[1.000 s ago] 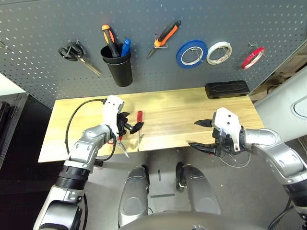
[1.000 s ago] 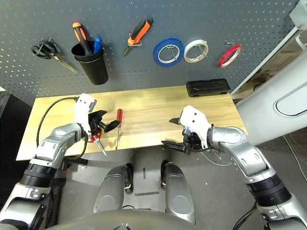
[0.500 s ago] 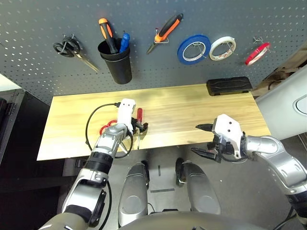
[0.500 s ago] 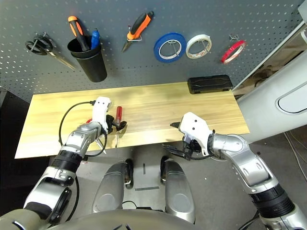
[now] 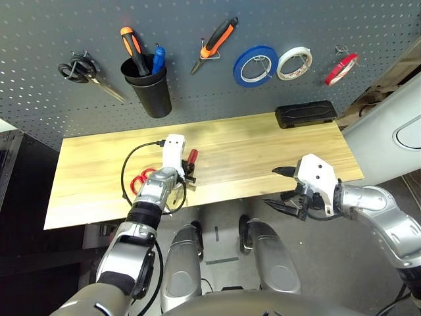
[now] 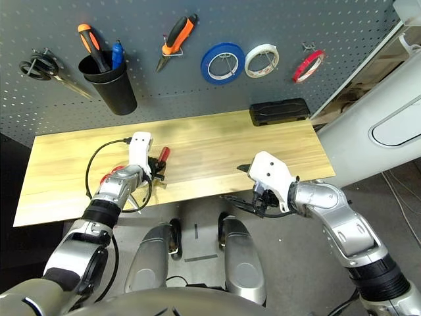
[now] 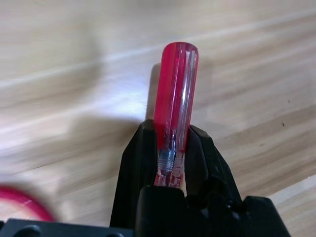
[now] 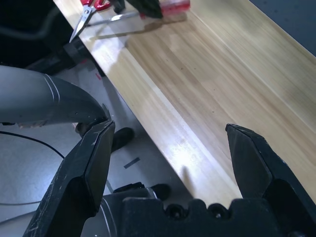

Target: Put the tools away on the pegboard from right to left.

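On the wooden table (image 5: pixel 263 148) lies the slim red-handled screwdriver (image 7: pixel 175 84), and my left gripper (image 7: pixel 170 131) is shut on the lower end of its handle. Just left of that gripper, the red-handled scissors (image 5: pixel 140 181) lie flat on the table. The red tape ring (image 5: pixel 342 64) and the orange-and-black knife (image 5: pixel 216 43) hang on the pegboard (image 5: pixel 52 26). My right gripper (image 5: pixel 279 187) hovers open at the table's front edge, right of centre, with nothing between its fingers (image 8: pixel 94 158).
The pegboard also carries black-handled scissors (image 5: pixel 85 71), a black cup (image 5: pixel 148 89) holding two tools, a blue tape roll (image 5: pixel 255 66) and a white one (image 5: pixel 294 62). A black case (image 5: pixel 306 113) sits at the table's back right.
My left gripper has moved right onto the screwdriver and closed on its handle. The right gripper has dropped a little toward the table's front edge. The camera view has shifted.
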